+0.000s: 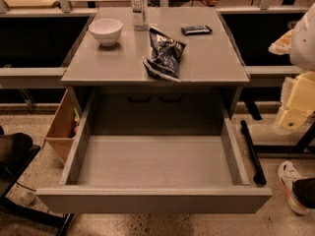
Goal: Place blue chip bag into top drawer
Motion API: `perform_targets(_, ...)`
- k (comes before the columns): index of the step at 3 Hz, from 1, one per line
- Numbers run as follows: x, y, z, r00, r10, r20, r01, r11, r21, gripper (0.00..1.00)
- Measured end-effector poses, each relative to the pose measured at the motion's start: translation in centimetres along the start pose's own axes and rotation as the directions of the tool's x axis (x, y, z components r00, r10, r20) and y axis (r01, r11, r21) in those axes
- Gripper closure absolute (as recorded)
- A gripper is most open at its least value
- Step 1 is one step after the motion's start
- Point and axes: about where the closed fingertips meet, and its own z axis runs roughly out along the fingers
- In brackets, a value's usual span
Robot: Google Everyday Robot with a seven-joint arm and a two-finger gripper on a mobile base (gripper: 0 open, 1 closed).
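Note:
The blue chip bag lies crumpled on the grey desk top, near its front edge and slightly right of the middle. The top drawer is pulled fully out below the desk, and its grey inside shows nothing in it. My gripper is at the right edge of the view, pale and cream-coloured, beside the desk's right side. It sits well to the right of the bag and above the floor, apart from both bag and drawer.
A white bowl stands at the back left of the desk. A clear water bottle and a flat black packet are at the back. A wooden box sits left of the drawer. A person's shoe is on the floor at the right.

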Motion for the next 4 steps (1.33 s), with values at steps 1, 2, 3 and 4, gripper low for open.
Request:
perform_targets(1,0.0,0.0,0.0,1.000,0.000,0.000,0.000,1.0000,0.000,0.00)
perform_targets(2,-2.5,-2.5,1.9,0.998,-0.031,0.054,0.031,0.9995,0.003,0.00)
perform_targets(3,-6.7,-7.2,6.0,0.993,-0.059,0.098,0.057,0.9981,0.021,0.00)
perform_targets(4,-10.0,-11.8,9.9,0.992,-0.059,0.113,0.053,0.9973,0.051,0.00)
